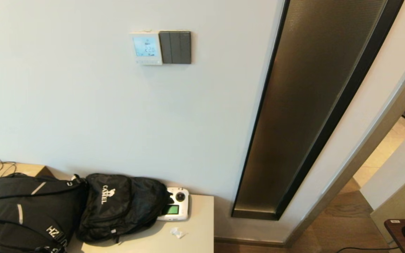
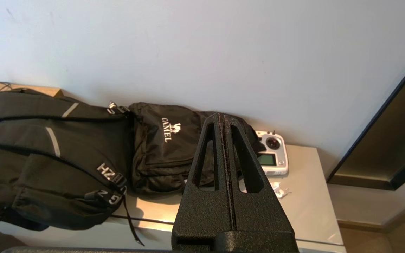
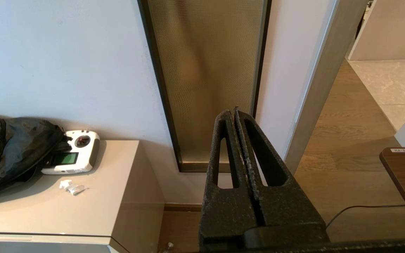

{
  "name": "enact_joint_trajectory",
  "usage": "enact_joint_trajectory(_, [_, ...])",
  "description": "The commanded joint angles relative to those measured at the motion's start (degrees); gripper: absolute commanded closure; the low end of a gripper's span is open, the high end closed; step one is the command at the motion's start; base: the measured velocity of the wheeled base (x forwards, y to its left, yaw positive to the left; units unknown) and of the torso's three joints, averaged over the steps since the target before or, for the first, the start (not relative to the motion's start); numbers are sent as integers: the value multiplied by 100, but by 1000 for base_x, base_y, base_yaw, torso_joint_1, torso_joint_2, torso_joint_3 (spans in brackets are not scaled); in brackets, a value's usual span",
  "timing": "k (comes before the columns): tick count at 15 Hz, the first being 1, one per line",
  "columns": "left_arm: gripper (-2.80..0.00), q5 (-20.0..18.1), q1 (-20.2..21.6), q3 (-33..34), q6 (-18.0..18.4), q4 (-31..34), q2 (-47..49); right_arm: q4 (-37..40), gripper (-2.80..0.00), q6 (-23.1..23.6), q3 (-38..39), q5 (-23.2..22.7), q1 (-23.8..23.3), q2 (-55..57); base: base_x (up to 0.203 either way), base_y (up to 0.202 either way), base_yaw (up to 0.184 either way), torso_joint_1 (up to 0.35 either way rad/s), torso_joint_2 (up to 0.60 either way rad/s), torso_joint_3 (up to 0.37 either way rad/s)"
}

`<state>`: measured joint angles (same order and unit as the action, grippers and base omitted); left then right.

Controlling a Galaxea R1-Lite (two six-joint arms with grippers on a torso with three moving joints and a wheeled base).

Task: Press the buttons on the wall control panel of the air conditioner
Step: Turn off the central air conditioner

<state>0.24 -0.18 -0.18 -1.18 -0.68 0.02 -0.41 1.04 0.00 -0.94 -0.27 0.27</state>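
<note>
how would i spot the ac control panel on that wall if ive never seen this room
Look high on the pale wall, left of the tall dark bronze strip, where two square plates sit side by side, touching. The panel is the white left one, with the buttons along its bottom edge. Unlike the dark grey switch plate on its right, it has a pale blue lit screen showing digits.

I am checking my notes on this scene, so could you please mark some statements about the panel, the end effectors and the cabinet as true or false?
1. The control panel screen is lit. True.
2. The panel sits right of the dark switch plate. False: it is on its left.
3. The left end effector is shut. True.
4. The right end effector touches the buttons. False: it is low, far from them.
5. The white remote lies on the floor. False: it is on the cabinet.
</note>
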Motion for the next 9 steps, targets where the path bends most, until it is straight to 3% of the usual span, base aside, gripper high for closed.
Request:
enact_joint_trajectory(1, [0, 2, 1, 1, -5, -2, -11, -2, 0, 2, 6, -3, 0, 8, 0, 0, 0, 0, 0, 0])
enact_joint_trajectory(9, [0, 2, 1, 1, -5, -2, -11, -2, 0, 2, 0, -3, 0, 8, 0, 0, 0, 0, 0, 0])
